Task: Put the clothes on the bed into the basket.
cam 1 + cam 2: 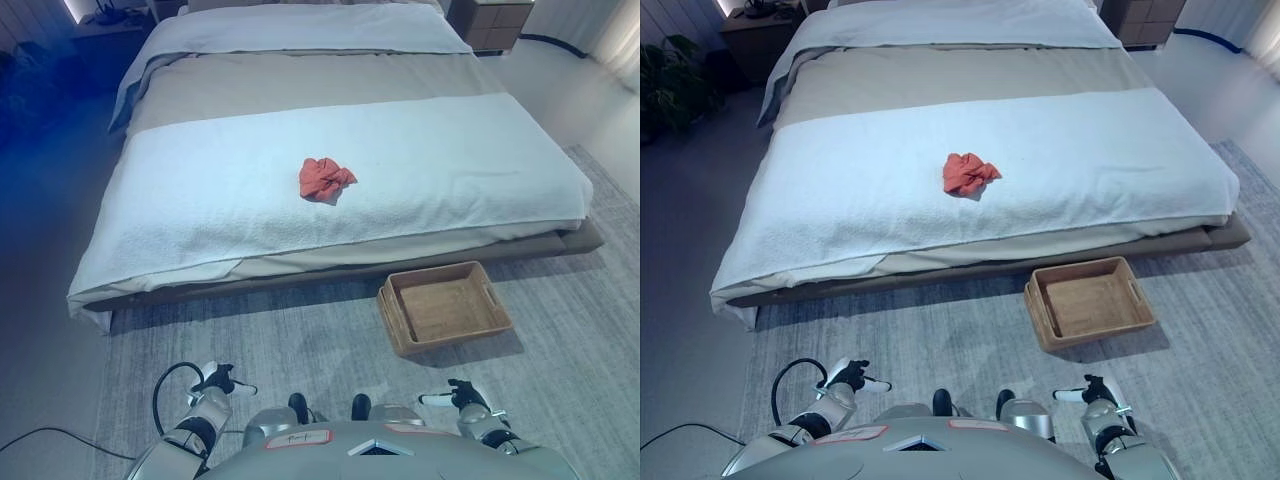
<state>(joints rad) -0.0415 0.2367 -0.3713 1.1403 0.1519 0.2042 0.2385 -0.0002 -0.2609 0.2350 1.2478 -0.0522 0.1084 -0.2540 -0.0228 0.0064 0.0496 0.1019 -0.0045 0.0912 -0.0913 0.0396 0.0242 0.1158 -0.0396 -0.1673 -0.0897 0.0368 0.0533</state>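
The task is at its very start: nothing is picked up yet. One crumpled red cloth (325, 179) lies mid-way across the white cover of the bed (200, 200), well apart from both hands. The basket (444, 306) stands empty on the rug (300, 330), just beside the bed's foot, right of centre. The left hand (218, 381) and right hand (462, 396) hang low near the body, fingers relaxed and holding nothing. Next, I judge, comes an approach to the bed and a long forward reach to the cloth, then a drop into the basket.
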